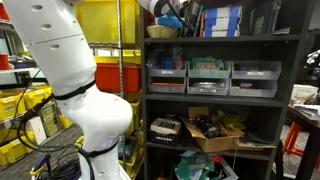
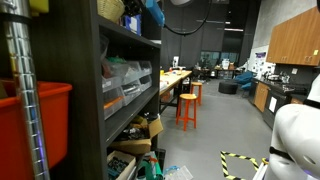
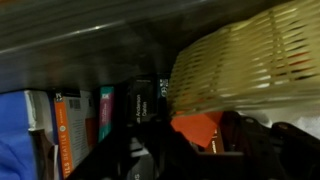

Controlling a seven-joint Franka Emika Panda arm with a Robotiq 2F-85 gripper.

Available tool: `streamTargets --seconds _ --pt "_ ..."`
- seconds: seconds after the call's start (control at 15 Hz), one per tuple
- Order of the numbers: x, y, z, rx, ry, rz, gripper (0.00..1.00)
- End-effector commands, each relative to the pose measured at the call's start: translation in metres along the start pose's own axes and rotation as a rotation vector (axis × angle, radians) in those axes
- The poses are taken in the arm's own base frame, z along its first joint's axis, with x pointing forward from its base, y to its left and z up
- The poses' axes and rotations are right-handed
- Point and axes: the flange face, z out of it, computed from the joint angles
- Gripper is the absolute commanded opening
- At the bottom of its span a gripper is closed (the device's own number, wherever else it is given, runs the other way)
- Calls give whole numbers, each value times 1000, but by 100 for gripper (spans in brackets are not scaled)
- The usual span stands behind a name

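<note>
Reaching up to the top shelf (image 1: 250, 40), my one claw (image 1: 167, 12) sits right at one wicker basket (image 1: 160, 31) at the shelf's end corner. Its fingers are partly apart. Six storage bins (image 1: 208, 76) line the shelf below.
</note>
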Motion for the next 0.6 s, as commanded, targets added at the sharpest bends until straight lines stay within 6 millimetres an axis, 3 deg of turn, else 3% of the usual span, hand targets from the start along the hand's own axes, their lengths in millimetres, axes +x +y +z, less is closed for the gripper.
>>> streamTargets --seconds 0.0,0.07,0.33,0.53 --pt "-5 2 0 -18 -6 -26 76" --pt "-5 1 0 -20 -7 -31 77" --pt "-11 2 4 -35 -19 -57 98" --pt "-12 1 6 -47 -14 -73 100"
